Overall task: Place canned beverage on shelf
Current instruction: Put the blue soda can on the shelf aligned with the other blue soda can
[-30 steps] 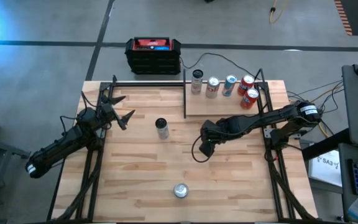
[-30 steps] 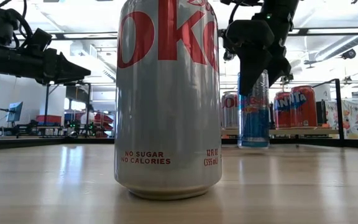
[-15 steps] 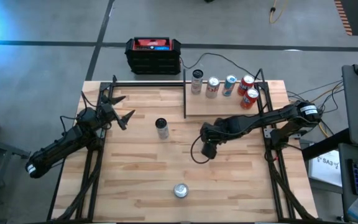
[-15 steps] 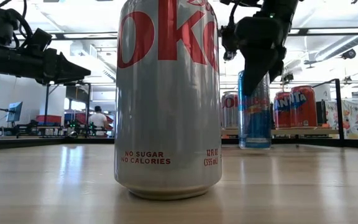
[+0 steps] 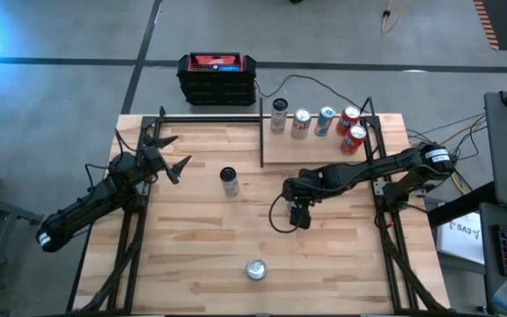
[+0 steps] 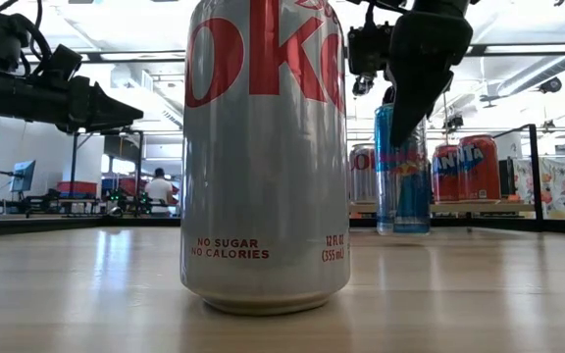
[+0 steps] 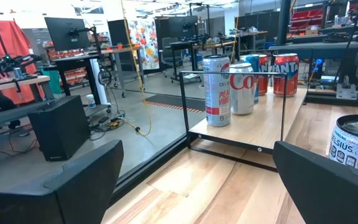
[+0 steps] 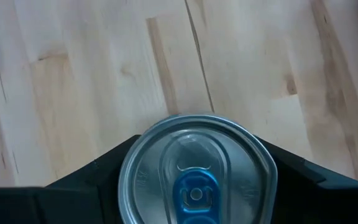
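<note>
Butcher-block table (image 5: 192, 255), right tool (image 5: 301, 214) clamped around blue can (image 6: 403, 167), left tool (image 5: 167, 155) wide.

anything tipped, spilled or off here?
Nothing stands out. Five cans stand upright on the shelf, three more on the tabletop. The right gripper holds a blue-tabbed can upright.

**Diet cola can fills the foreground, blue can gripped behind**

A silver diet cola can (image 6: 265, 157) stands upright on the wooden tabletop (image 6: 479, 294), very close to the camera. Behind it, the right gripper (image 6: 410, 93) comes down from above over a tall blue can (image 6: 403, 176). Farther back stand red cans (image 6: 469, 167). The left gripper (image 6: 106, 106) hovers above the table. A person (image 6: 159, 186) sits far off.
</note>
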You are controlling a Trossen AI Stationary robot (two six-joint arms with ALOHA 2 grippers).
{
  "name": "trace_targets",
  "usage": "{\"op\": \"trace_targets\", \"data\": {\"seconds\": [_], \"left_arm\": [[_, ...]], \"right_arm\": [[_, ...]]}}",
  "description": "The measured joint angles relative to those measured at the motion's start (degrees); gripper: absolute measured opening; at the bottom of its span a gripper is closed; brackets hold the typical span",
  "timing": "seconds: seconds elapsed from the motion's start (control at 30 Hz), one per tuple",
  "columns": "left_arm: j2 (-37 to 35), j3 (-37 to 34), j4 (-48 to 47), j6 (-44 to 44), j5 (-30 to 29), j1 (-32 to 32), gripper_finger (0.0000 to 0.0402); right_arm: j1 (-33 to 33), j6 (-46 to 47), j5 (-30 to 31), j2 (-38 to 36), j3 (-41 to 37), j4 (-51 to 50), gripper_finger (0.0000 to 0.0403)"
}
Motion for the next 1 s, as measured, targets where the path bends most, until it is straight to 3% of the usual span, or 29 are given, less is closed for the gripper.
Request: {"op": "trace_targets", "data": {"seconds": [0.4,0.7,0.83,1.0], "left_arm": [[0.0,0.0,0.0,0.0,0.0,0.0,0.0398],[0.0,0.0,0.0,0.0,0.0,0.0,0.0398],[0.0,0.0,0.0,0.0,0.0,0.0,0.0398],[0.0,0.0,0.0,0.0,0.0,0.0,0.0398]], "right_arm": [[0.0,-2.1,-0.1,0.0,0.0,0.3,0.0267],[0.0,-2.9,0.0,0.0,0.0,0.4,0.0358],[0.0,2.6,1.7,0.0,0.0,0.3,0.0394],[0.0,16.9,4.5,0.0,1.5,-2.4,0.0399]]}}
